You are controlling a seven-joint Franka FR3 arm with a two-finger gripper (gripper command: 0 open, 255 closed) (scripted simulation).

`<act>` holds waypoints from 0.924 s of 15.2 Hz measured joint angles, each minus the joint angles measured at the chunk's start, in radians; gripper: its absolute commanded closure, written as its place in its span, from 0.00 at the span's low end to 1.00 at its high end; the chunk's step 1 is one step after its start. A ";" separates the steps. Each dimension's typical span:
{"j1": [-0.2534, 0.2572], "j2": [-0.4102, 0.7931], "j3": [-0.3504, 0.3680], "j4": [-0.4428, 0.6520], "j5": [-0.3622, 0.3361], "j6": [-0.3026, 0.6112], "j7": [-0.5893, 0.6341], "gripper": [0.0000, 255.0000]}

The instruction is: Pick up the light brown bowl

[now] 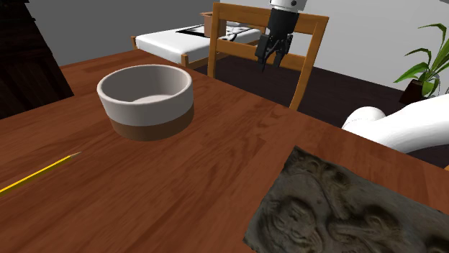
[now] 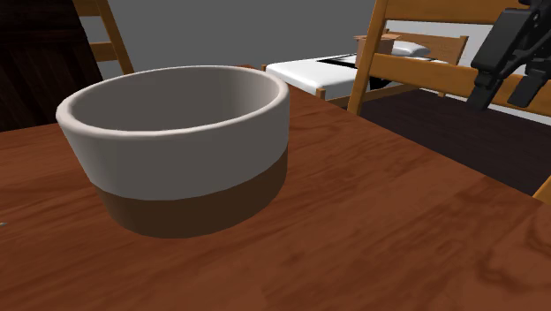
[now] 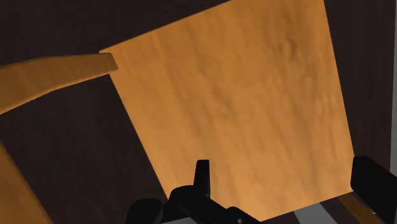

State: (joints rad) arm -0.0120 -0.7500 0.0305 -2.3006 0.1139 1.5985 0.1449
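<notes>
The bowl (image 1: 146,100), white above a brown base, sits on the wooden table (image 1: 216,165), with open tabletop around it. The gripper (image 1: 270,62) hangs spread wide beyond the table's far edge, over the chair (image 1: 241,12).

no readable text or labels

1. Place: furnished home room.
2. Evidence: wooden table (image 1: 216,165) with a wooden chair (image 1: 245,16) at 12 o'clock in the shoulder view.
3. Evidence: potted plant (image 1: 426,66) at 2 o'clock, white-topped furniture (image 1: 169,42) at 11 o'clock.
</notes>
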 measured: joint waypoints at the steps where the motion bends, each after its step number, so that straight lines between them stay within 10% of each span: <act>1: 0.000 0.000 0.000 0.000 0.000 0.000 0.000 0.00; 14: 0.057 0.270 0.248 0.337 0.070 -0.091 0.283 0.00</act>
State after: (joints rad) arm 0.0446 -0.4796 0.2782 -1.9632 0.1838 1.5074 0.4275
